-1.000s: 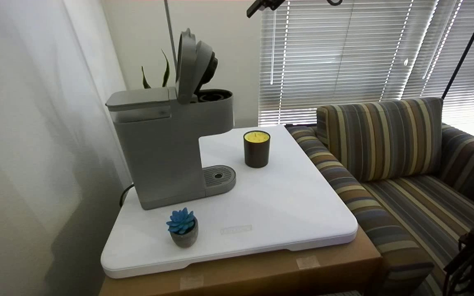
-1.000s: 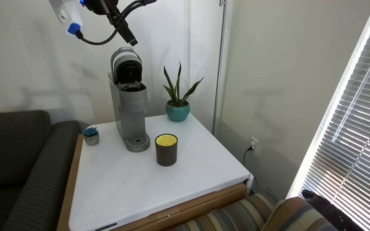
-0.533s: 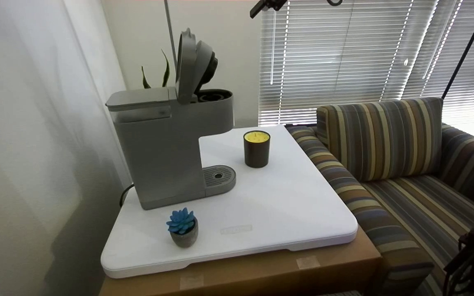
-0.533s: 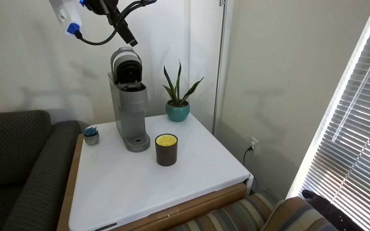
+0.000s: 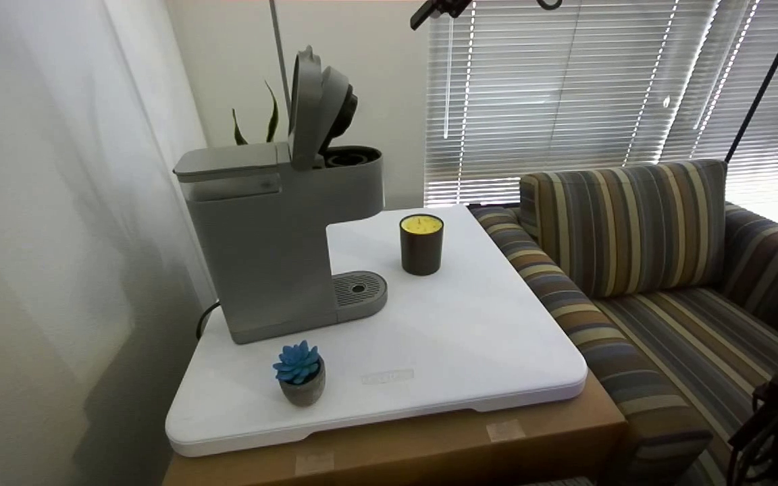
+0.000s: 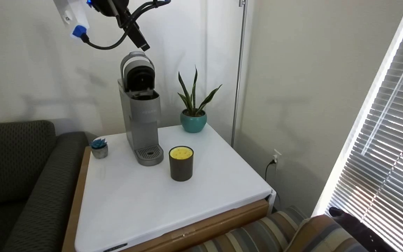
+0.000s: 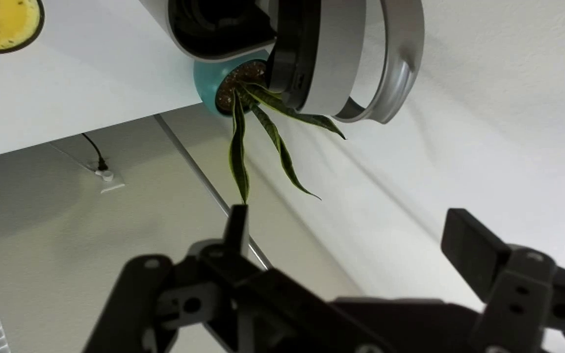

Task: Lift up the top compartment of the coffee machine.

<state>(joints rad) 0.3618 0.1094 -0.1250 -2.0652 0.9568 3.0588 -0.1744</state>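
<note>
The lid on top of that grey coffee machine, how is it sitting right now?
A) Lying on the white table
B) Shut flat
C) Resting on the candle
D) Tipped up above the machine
D: in both exterior views the top compartment stands steeply tipped up, leaving the round opening on top of the coffee machine uncovered.

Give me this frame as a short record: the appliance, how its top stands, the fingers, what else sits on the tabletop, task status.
appliance: grey single-serve coffee machine, upright on a white tabletop
opening: hinged top compartment raised, dark underside showing
grasp: fingers spread apart, nothing between them, clear of the top compartment
also on the tabletop: dark candle jar, small potted blue succulent, potted snake plant
task status: top compartment is up; looks complete
</note>
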